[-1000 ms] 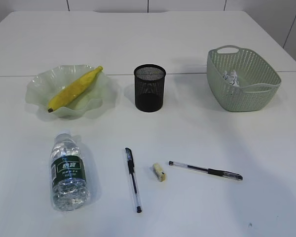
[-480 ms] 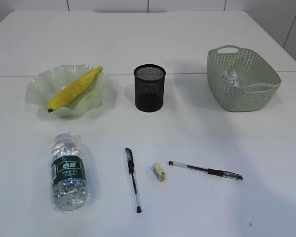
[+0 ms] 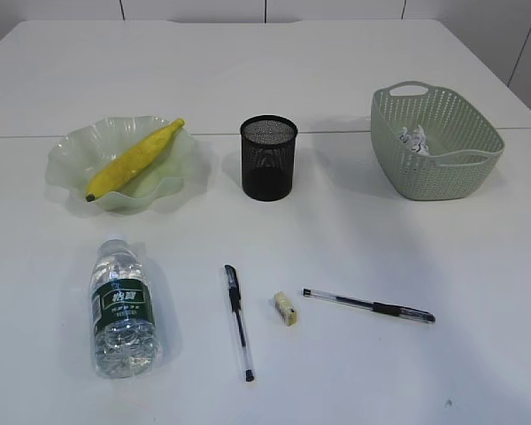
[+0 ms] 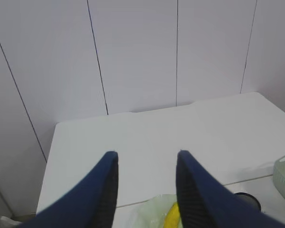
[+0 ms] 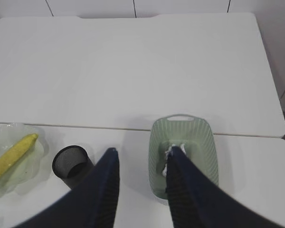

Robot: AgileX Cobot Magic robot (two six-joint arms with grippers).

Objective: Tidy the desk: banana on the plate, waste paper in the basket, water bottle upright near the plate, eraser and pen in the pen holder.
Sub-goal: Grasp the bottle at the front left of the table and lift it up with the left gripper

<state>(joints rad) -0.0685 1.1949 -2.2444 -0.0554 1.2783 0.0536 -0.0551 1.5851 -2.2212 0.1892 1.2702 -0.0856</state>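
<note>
Both end effectors, left (image 4: 146, 156) and right (image 5: 141, 153), part-open, empty, raised. Done: banana (image 3: 133, 159) on plate (image 3: 71, 146) upper left; paper (image 3: 414, 140) in basket (image 3: 442, 173). Left: water bottle (image 3: 122, 310) lying lower left; eraser (image 3: 286, 308), two pens (image 3: 238, 321) (image 3: 369, 305) outside pen holder (image 3: 268, 158).

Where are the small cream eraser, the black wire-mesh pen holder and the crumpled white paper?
small cream eraser (image 3: 286, 309), exterior view, its top face
black wire-mesh pen holder (image 3: 268, 168), exterior view, its front wall
crumpled white paper (image 3: 414, 140), exterior view, its middle
</note>
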